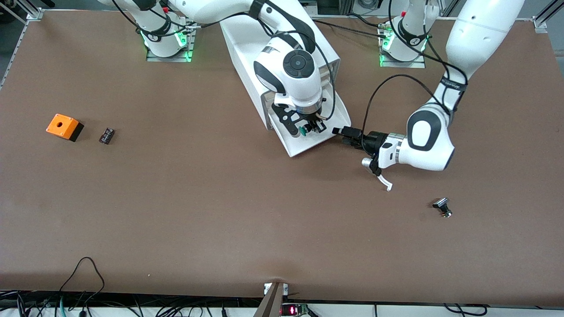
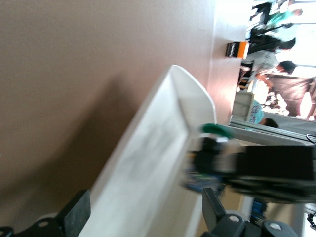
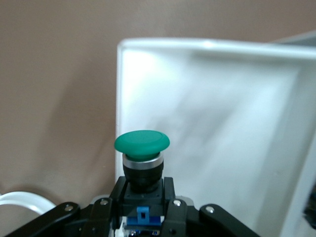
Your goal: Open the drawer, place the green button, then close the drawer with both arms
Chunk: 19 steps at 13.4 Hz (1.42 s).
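The drawer [image 1: 308, 147] is the lowest one of the white cabinet [image 1: 246, 48] and stands pulled out toward the front camera. My right gripper [image 1: 308, 127] is over the drawer's tray and is shut on the button [image 1: 303, 130]. The right wrist view shows the button's green cap [image 3: 142, 143] upright above the fingers [image 3: 108, 197], with the white tray [image 3: 212, 123] below. My left gripper [image 1: 338, 130] is open, level with the table, at the drawer's front corner toward the left arm's end. In the left wrist view the drawer wall [image 2: 158, 148] lies between its fingers [image 2: 79, 212], and the button [image 2: 217, 129] shows there too.
An orange box with a hole [image 1: 64, 127] and a small black part [image 1: 106, 135] lie toward the right arm's end. A silver-black metal button [image 1: 443, 207] lies toward the left arm's end, nearer the front camera than the left gripper.
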Available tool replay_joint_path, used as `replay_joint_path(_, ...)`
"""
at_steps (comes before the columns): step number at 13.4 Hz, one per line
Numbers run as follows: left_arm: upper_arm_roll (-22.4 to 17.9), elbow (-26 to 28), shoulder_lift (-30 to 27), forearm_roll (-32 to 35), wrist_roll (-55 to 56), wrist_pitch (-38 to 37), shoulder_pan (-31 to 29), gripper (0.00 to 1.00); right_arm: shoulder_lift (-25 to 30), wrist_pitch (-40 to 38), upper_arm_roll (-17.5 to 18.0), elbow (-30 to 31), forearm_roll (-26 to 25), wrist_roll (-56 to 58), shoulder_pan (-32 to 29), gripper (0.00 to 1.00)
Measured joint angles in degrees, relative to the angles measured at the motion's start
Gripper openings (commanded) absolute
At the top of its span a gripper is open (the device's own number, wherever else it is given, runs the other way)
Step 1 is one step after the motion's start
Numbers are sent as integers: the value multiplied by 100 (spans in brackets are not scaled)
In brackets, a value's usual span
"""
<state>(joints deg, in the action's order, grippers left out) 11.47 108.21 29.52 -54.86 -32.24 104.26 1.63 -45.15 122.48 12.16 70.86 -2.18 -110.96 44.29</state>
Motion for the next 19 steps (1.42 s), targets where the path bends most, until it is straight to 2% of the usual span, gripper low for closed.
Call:
replay_joint_path(4,-5,-1300,-212,1322,2139,-1109,-12,100,-306,231,-7,60,-327,-475,202,2)
replay_joint_path(5,-5,-1639,-218,1636,2552,-1354,-12,100,-330,261,-23,60,-328,-510,200,20)
replay_joint_path(6,-5,-1937,-222,1918,2911,-1568,-13,100,-332,270,-36,59,-328,-543,193,50)
replay_joint_path(7,-6,-2195,-223,2188,3244,-1751,-14,100,-331,277,-43,48,-328,-572,178,99)
replay_joint_path(11,56,-2966,-222,3547,4329,-2302,53,100,-258,236,-114,-122,-328,-598,49,100)
replay_joint_path(14,86,-3588,-222,4834,4535,-2800,315,100,-64,-309,-119,-542,-328,-452,-350,100)
replay_joint_path(16,87,-3874,-215,5752,4541,-2859,495,100,164,-687,-113,-739,-306,326,-683,100)
replay_joint_path(19,79,-4058,-168,6047,4641,-2716,577,100,583,-1243,-116,-782,-101,1876,-1231,100)
